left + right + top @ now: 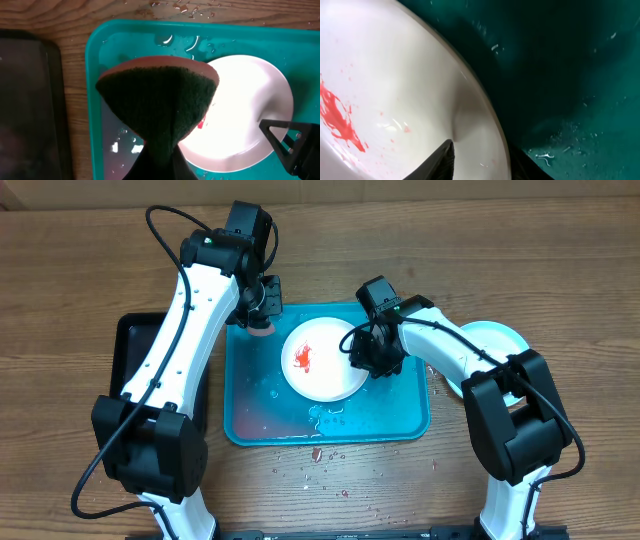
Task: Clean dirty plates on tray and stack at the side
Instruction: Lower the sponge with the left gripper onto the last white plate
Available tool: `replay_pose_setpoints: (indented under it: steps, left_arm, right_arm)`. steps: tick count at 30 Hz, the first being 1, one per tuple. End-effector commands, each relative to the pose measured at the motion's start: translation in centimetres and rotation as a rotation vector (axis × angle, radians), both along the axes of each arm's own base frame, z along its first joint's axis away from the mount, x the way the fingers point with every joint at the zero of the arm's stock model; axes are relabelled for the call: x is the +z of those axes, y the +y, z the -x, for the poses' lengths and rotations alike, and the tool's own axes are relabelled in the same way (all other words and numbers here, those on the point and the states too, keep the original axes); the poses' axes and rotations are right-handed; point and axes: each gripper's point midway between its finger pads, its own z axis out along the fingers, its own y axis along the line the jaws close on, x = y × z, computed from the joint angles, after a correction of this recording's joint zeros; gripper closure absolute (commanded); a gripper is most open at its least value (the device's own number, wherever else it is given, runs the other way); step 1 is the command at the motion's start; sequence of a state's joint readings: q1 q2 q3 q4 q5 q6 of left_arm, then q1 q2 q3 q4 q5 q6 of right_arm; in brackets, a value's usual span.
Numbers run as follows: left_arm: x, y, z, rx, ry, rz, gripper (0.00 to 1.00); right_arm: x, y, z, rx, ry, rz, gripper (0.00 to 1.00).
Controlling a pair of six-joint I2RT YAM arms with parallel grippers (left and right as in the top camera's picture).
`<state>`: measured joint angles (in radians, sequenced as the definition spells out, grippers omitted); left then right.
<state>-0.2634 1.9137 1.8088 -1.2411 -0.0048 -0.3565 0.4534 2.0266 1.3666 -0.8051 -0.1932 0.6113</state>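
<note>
A white plate (pixel 322 360) with a red sauce smear (pixel 303 357) lies on the turquoise tray (pixel 400 420). My right gripper (pixel 362 355) is part open at the plate's right rim. In the right wrist view its fingers (pixel 480 165) straddle the rim of the plate (pixel 395 75) above the tray floor (pixel 570 75). My left gripper (pixel 262 318) is shut on a sponge (pixel 260 330) over the tray's back left corner, apart from the plate. In the left wrist view the dark green sponge face (pixel 157 100) partly hides the plate (pixel 250 110).
A pale plate (pixel 500 338) sits on the table right of the tray, partly under my right arm. A narrow black tray (pixel 135 345) lies left of the turquoise one. Water puddles wet the tray floor (pixel 320 415), and droplets and red specks dot the table (pixel 320 455) in front.
</note>
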Motion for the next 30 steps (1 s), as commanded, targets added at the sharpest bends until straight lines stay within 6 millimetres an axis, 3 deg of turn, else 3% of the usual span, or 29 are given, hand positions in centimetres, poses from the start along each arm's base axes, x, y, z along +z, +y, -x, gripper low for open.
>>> replay_pose_setpoints:
  steps: [1, 6, 8, 13, 17, 22, 30]
  left_arm:
    - [0.3, -0.3, -0.1, -0.026, -0.012, -0.003, 0.96]
    - [0.3, -0.9, 0.1, -0.04, -0.009, 0.007, 0.96]
    - [0.3, -1.2, 0.2, -0.049, -0.008, 0.007, 0.96]
    - [-0.2, -2.6, 0.6, -0.084, -0.009, 0.005, 0.96]
    - [-1.9, -3.3, 1.1, -0.104, 0.004, -0.001, 0.96]
    - [-5.6, -3.4, 1.7, -0.143, 0.024, -0.005, 0.96]
    - [-11.6, -5.7, 2.7, -0.384, -0.018, 0.104, 0.96]
  right_arm:
    - [-1.4, -1.1, 0.6, -0.015, 0.014, 0.054, 0.66]
    - [-2.3, -1.3, 1.1, -0.015, 0.021, 0.057, 0.8]
    - [-2.3, -1.3, 1.1, -0.015, 0.019, 0.055, 0.96]
    - [-2.3, -1.3, 1.1, -0.015, 0.019, 0.055, 0.96]
    - [-2.3, -1.3, 1.1, -0.015, 0.019, 0.055, 0.96]
    - [-2.3, -1.3, 1.1, -0.015, 0.019, 0.055, 0.96]
    - [-2.3, -1.2, 1.1, -0.014, 0.021, 0.052, 0.96]
